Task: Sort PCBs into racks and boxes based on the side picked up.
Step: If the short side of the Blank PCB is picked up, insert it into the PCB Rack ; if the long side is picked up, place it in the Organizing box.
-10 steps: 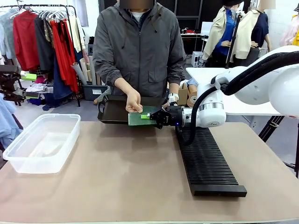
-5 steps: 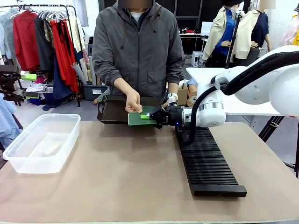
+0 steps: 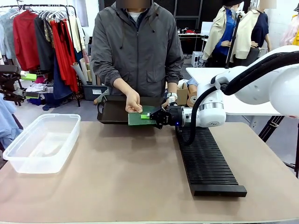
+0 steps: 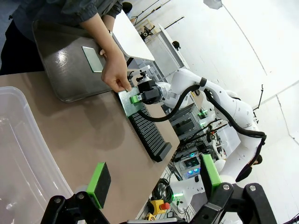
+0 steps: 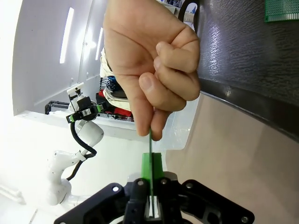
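Clock positions are read on the front view from the middle of the tan table top, with 12 o'clock toward the person.

**Right claw.** The right claw, black with green pads, is clamped on the 3 o'clock end of a small thin green rectangular circuit board. In the right wrist view the board is seen edge-on, and both pads are pressed against its faces.

**Circuit board.** The board is located at 12 o'clock, over the far table edge, and is held roughly level. Its opposite end is pinched by the person's hand, so it is gripped from both sides. The near rim of a dark shallow flat tray is overlapped by the board. Whether the two touch cannot be determined. A second board, thin, rectangular and pale, is laid flat inside the tray.

**Left claw.** The left claw is held with its jaws spread wide, and nothing is gripped between the pads.

**Receptacles.** A clear rectangular plastic tub with rounded corners is placed at 9 o'clock. A long narrow black ribbed plastic rack is placed at 3 o'clock, with its length running from 12 to 6 o'clock.
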Available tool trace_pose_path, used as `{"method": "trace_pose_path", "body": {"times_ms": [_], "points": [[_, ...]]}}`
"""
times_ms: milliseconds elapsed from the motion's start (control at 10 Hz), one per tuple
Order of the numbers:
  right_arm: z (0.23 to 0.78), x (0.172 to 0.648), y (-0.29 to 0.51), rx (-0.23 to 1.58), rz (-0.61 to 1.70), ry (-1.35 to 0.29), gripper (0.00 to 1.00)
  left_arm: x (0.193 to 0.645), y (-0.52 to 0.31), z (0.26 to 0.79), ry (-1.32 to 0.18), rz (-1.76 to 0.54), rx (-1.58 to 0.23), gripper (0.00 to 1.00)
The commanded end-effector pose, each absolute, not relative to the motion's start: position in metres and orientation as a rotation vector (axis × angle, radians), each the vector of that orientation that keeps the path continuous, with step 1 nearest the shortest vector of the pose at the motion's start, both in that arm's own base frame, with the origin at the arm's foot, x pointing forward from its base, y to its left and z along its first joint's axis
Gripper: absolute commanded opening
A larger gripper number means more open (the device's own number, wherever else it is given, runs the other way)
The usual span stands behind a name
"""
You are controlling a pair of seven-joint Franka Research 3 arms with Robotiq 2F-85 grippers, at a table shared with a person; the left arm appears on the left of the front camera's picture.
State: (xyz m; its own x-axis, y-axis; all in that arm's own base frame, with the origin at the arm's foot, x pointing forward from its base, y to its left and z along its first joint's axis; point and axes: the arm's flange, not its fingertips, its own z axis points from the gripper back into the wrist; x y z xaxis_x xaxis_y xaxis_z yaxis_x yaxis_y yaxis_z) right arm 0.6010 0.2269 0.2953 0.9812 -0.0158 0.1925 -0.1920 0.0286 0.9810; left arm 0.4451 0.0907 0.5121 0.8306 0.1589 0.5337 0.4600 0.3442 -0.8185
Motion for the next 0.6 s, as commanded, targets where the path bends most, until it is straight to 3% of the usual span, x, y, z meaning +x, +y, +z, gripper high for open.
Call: {"method": "trace_pose_path", "body": {"times_ms": [0, 500], "points": [[0.2955, 0.6011, 0.2266, 1.538, 0.149, -0.181, 0.00, 0.4432, 0.0904, 0.5155, -0.582, -0.204, -1.215, 1.00], [0.2955, 0.6011, 0.2266, 1.538, 0.149, -0.181, 0.00, 0.4432, 0.0904, 0.5155, -0.582, -0.204, -1.215, 1.00]]}}
